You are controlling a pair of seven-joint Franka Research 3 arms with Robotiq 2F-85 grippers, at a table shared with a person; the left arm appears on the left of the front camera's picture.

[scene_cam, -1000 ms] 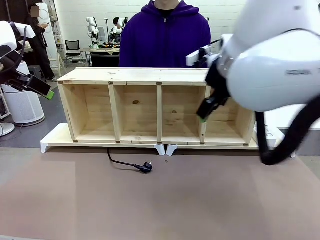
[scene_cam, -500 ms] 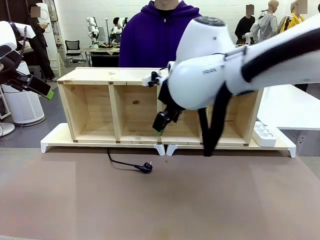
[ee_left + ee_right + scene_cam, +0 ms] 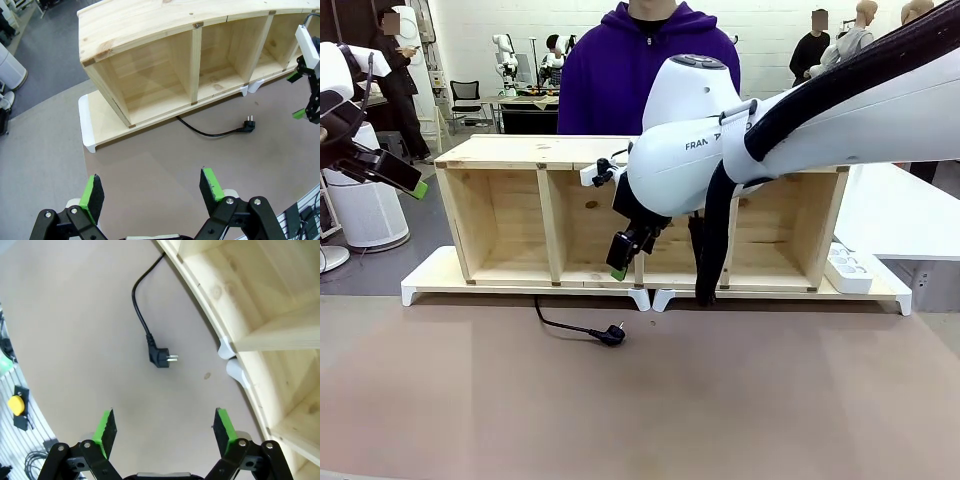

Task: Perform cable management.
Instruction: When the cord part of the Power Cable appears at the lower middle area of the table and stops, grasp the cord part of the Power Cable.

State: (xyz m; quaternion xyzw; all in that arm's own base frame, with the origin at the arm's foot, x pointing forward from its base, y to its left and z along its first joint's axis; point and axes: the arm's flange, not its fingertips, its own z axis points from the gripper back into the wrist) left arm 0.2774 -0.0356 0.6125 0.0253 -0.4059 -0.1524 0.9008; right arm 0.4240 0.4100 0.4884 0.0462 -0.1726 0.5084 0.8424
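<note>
Right wrist view, R fingers [image 3: 106, 432] wide, cable [image 3: 159, 358] ahead

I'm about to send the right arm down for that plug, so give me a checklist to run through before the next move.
1. Right gripper open: ok.
2. Plug lying free on the table, nothing touching it: ok.
3. Plug centred ahead of the right gripper in its wrist view: ok.
4. Left gripper open, raised off to the left of the wooden shelf: ok.
5. Cable runs under the shelf; far end free to follow: cannot tell.
</note>
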